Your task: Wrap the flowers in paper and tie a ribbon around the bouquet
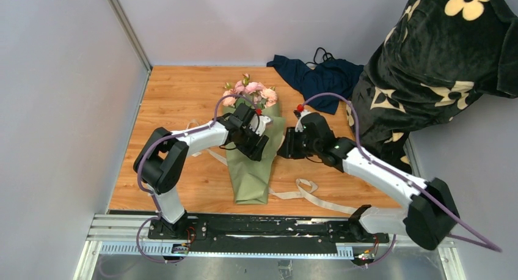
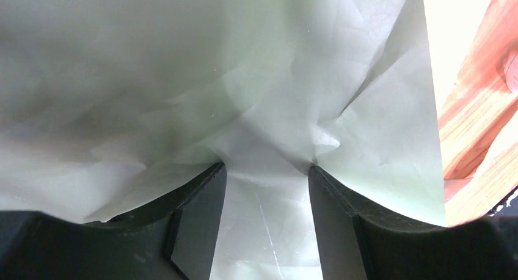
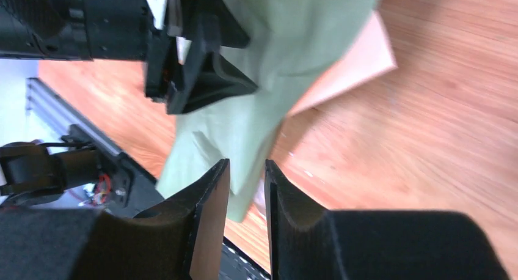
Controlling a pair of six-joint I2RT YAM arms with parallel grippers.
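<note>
The bouquet (image 1: 253, 164) lies in the middle of the tabletop (image 1: 177, 96). Its long axis runs from the far edge to the near edge. The pink flowers (image 1: 250, 92) point to the far edge and the narrow end of the sage-green paper (image 2: 244, 78) points to the near edge. The ribbon (image 1: 317, 197) passes under the narrow end and runs toward the near right corner.

My left arm bends at the elbow and reaches to the right over the cone. My left gripper (image 2: 266, 170) clamps the wrapped bundle, and the paper creases at both fingers.

My right arm stretches from the near right corner, its wrist turned to the left. My right gripper (image 3: 247, 170) is beside the cone's right side, its fingers slightly parted. The paper's edge shows in the gap.
</note>
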